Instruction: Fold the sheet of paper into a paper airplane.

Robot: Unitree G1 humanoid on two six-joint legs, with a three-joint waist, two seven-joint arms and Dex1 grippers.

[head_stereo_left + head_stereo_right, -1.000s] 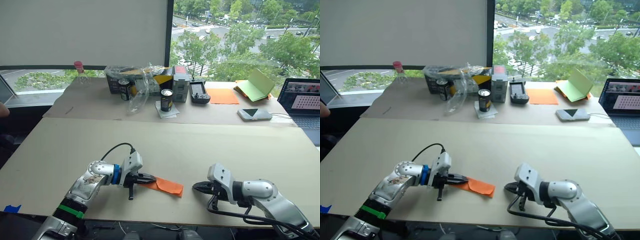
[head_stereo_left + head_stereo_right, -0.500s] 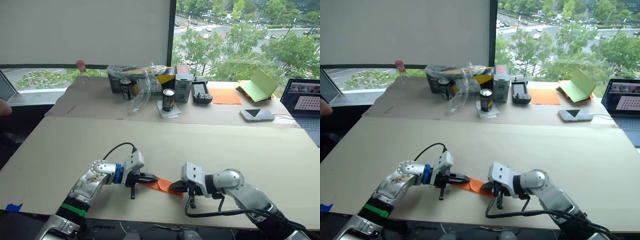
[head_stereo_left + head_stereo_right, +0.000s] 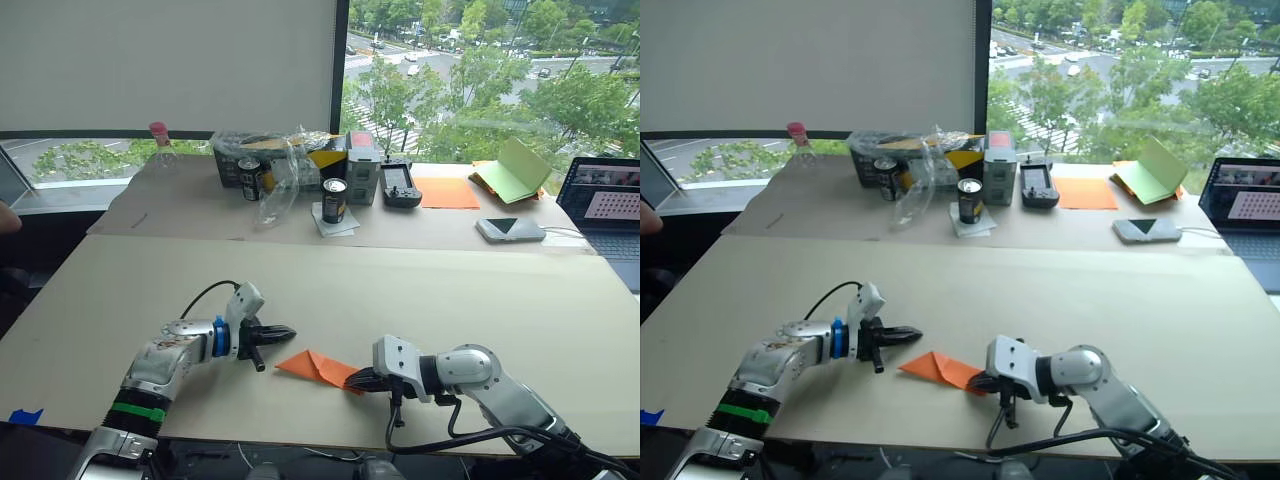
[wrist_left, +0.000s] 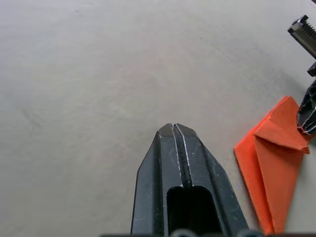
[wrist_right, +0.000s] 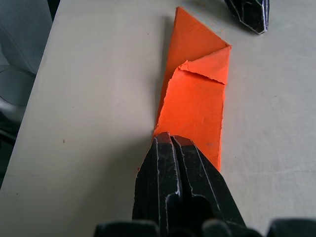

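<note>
Evidently the folding is well advanced. The paper airplane (image 3: 318, 367) lies flat on the table (image 3: 420, 290) near its front edge, between the two arms, already reduced to a narrow pointed wedge with layered flaps. The right wrist view shows a long body with a triangular nose and one overlapping flap whose edge looks ragged, not crisp.

Right end effector (image 5: 174, 139): fingers pressed together, tips resting on the blunt tail end of the wedge. Whether paper is caught between them or merely pinned under them to the table cannot be settled from these views; judged as a clamp on the tail.

Left end effector (image 4: 173, 128): fingers shut, holding nothing. It sits just beside the pointed nose, apart from the paper, with bare table beneath it.

Assessment of progress: the main lengthwise folds and nose folds appear done. What seems outstanding is wing forming and firming of the creases, since the piece lies flat with no raised wings visible.

Background items at the far side of the table, namely cans (image 3: 333, 200), a clear plastic bag (image 3: 275, 170), a paler orange sheet (image 3: 447, 192) and a green booklet (image 3: 513, 170), are well apart and play no part.
</note>
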